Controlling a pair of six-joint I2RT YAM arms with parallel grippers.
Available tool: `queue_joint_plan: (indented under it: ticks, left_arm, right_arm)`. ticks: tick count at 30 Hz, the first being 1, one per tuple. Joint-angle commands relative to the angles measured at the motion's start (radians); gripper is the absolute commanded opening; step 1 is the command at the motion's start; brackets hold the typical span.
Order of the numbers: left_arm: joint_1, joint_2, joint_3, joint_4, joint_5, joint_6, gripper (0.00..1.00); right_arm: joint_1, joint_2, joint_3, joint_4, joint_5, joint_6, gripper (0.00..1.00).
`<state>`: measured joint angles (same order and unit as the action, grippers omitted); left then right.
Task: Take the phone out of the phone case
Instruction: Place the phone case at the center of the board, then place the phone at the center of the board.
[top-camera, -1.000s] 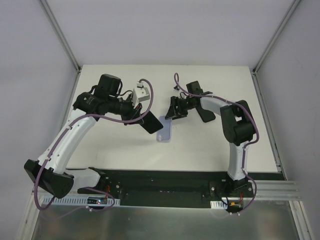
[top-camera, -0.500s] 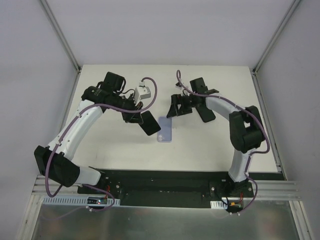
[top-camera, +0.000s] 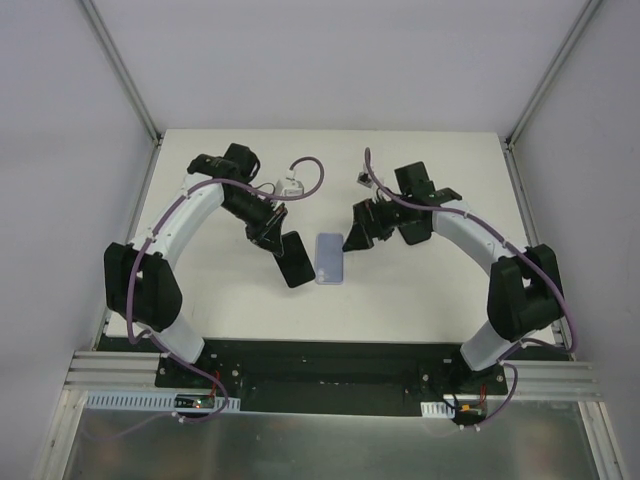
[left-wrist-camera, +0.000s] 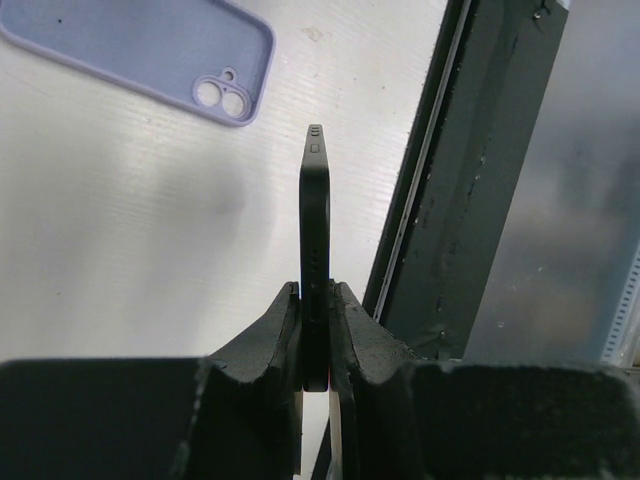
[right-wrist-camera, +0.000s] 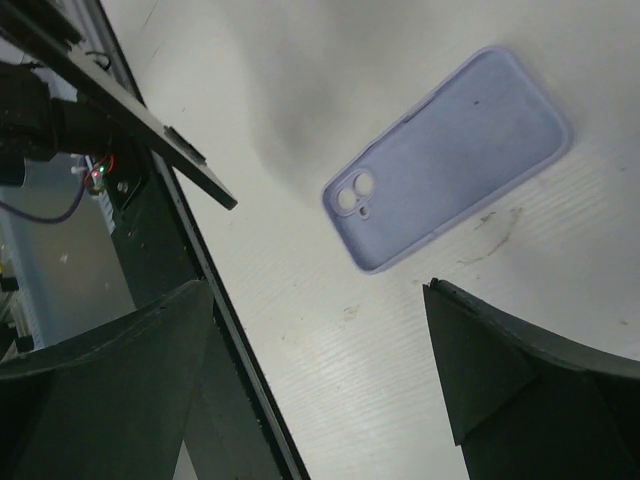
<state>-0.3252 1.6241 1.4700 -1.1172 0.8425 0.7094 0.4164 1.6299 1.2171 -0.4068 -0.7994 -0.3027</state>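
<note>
Left arm: arched out from its base, wrist turned inward. Left gripper (top-camera: 276, 238) has its jaws clamped on the lower end of the black phone (top-camera: 295, 260). In the left wrist view the phone (left-wrist-camera: 316, 230) stands edge-on between the two fingers (left-wrist-camera: 268, 340) and juts straight out past the tips, raised off the white table (top-camera: 420, 290).

Right arm: elbow out to the side, forearm reaching inward. Right gripper (top-camera: 356, 238) has its jaws spread wide, with nothing between them.

Lavender phone case (top-camera: 329, 259) lies flat on the table, empty. It is just beyond the open right jaws and ahead of the gap between them in the right wrist view (right-wrist-camera: 450, 160). It sits off to the left of the phone's tip in the left wrist view (left-wrist-camera: 150, 50).

Count: 1 held phone, 1 lavender case, 1 black phone-like slab on the table by the right arm, 2 arms.
</note>
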Motion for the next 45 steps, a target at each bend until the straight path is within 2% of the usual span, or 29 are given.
queue_joint_plan:
  ticks: [1,5,10,19,23,29,34,37,40,42,45]
  left_arm:
    - [0.008,-0.02,0.073,-0.067,0.148,0.044,0.0]
    - [0.008,-0.009,0.088,-0.067,0.211,0.027,0.0]
    - [0.008,0.0,0.084,-0.07,0.299,0.002,0.0]
    - [0.009,0.01,0.078,-0.052,0.374,-0.043,0.0]
    - [0.009,0.008,0.069,-0.018,0.371,-0.082,0.0]
    - [0.009,-0.006,0.03,0.082,0.351,-0.166,0.0]
    - [0.011,-0.012,0.023,0.118,0.311,-0.202,0.0]
    - [0.012,-0.021,0.009,0.148,0.281,-0.223,0.0]
    - [0.02,-0.036,-0.007,0.18,0.238,-0.248,0.0]
    - [0.032,-0.046,-0.014,0.194,0.218,-0.257,0.18]
    - [0.049,-0.059,-0.019,0.204,0.201,-0.266,0.39]
  right_arm:
    - [0.05,-0.082,-0.051,-0.003,-0.141,-0.099,0.95]
    - [0.11,-0.081,-0.057,0.06,-0.159,-0.084,0.95]
    - [0.157,-0.067,-0.062,0.23,-0.176,0.003,0.95]
    - [0.205,-0.067,-0.094,0.433,-0.185,0.154,0.85]
    - [0.219,-0.07,-0.105,0.451,-0.188,0.171,0.74]
    - [0.24,-0.068,-0.105,0.468,-0.211,0.194,0.48]
    - [0.248,-0.07,-0.106,0.467,-0.216,0.198,0.21]
    - [0.248,-0.073,-0.113,0.468,-0.215,0.201,0.0]
    - [0.249,-0.079,-0.122,0.482,-0.208,0.217,0.0]
    - [0.249,-0.081,-0.128,0.497,-0.201,0.229,0.0]
    - [0.248,-0.079,-0.13,0.502,-0.185,0.237,0.0]
